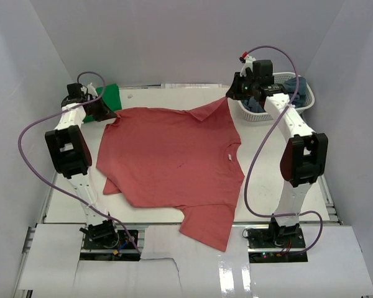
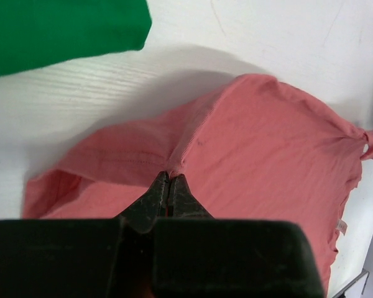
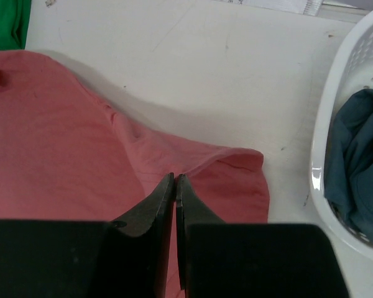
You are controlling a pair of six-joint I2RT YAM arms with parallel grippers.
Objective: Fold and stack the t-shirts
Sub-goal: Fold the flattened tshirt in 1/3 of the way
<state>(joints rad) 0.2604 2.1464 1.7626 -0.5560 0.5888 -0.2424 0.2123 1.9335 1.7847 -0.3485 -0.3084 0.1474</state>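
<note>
A salmon-red t-shirt (image 1: pixel 174 161) lies spread flat over the middle of the table, one sleeve hanging toward the near edge. My left gripper (image 1: pixel 110 114) is shut on its far left corner; the left wrist view shows a ridge of red cloth (image 2: pixel 255 143) pinched between the closed tips of the left gripper (image 2: pixel 170 176). My right gripper (image 1: pixel 231 96) is shut on the far right corner, and in the right wrist view the right gripper (image 3: pixel 175 177) has its tips closed on a raised fold of the shirt (image 3: pixel 62 136). A bright green t-shirt (image 1: pixel 112 95) lies at the back left.
A white lattice basket (image 1: pixel 303 103) stands at the back right, just right of the right gripper, with grey-blue t-shirts (image 1: pixel 297 87) bundled inside. Its rim (image 3: pixel 328 155) is close in the right wrist view. White walls enclose the table on three sides.
</note>
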